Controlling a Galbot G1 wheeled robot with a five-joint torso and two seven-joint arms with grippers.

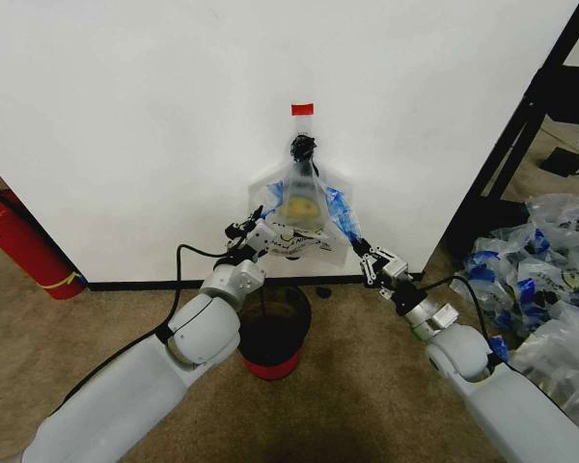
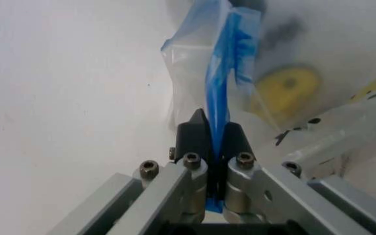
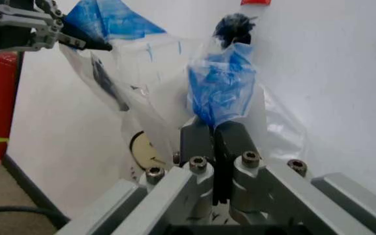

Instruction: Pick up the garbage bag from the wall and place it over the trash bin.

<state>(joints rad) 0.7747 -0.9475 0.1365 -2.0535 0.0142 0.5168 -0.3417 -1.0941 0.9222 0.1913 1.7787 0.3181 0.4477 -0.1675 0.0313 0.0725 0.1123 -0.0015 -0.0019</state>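
Bag between both end effectors.

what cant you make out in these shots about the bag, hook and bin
- Hook: head view, hidden under the garbage bag handles bunched below the red tape.
- Bag print: the left gripper and bag folds cover the lettering.
- Trash bin: left side partly hidden behind the left arm.

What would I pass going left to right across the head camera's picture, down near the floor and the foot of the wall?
Red fire extinguisher → left pincer, shut on the garbage bag → black trash bin → right pincer, also shut on the bag → heaped clear bags.
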